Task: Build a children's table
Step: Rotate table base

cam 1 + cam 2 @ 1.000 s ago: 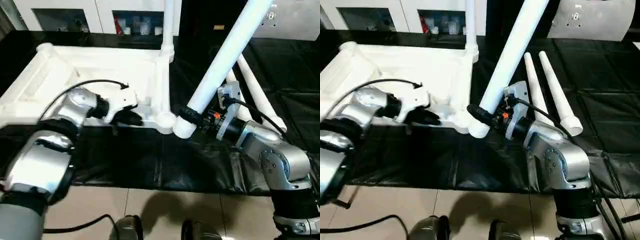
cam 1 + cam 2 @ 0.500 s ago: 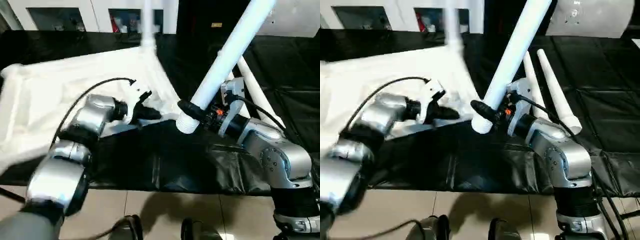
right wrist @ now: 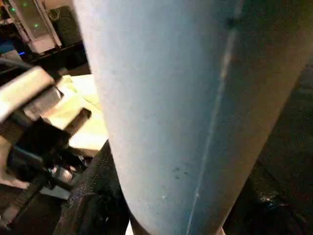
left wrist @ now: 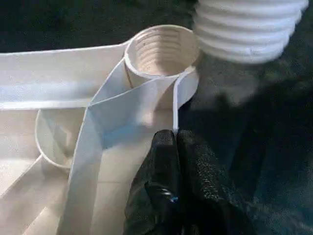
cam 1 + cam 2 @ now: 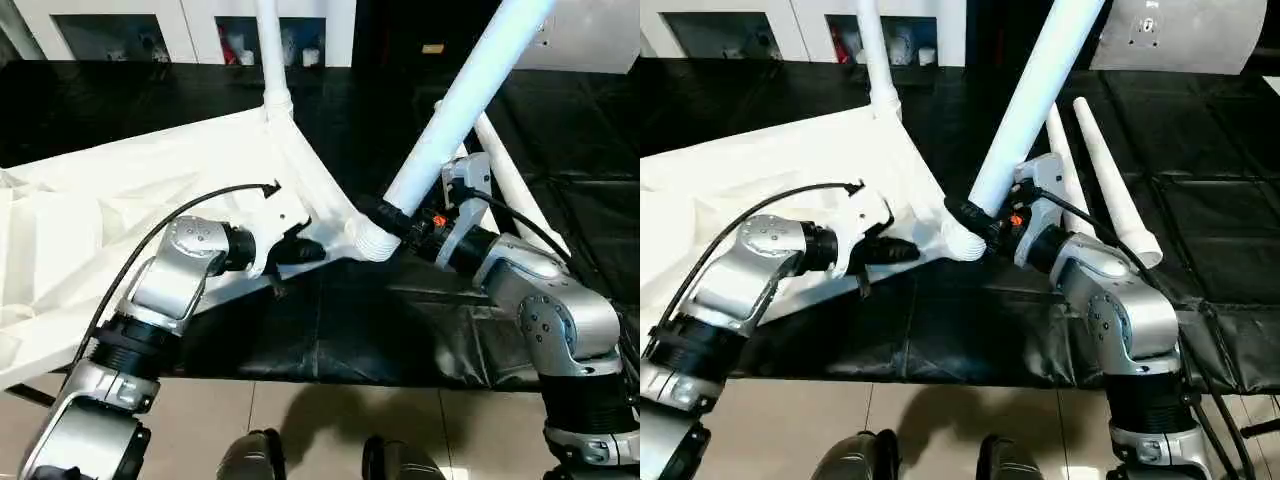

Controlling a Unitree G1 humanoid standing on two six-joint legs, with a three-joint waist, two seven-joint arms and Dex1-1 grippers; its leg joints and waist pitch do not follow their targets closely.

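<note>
Clamping tabletop (image 5: 120, 200) rim: left gripper (image 5: 300, 250); right gripper (image 5: 385, 215) tilts leg (image 5: 460, 100).

Black mat (image 5: 330, 330) w/ stitched square panels covers the work table mid-frame. Beige tile floor (image 5: 300, 420) along bottom edge. White cabinet w/ glass doors (image 5: 190, 25) at top left, small items inside, too small to ID. Pale grey panel (image 5: 1185, 35) top right.

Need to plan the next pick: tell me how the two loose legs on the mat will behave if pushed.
The loose legs are round and tapered, so they would likely roll in a curve rather than straight. They look like hollow plastic, probably light and stiff. The smooth surface may slip on the black mat.
</note>
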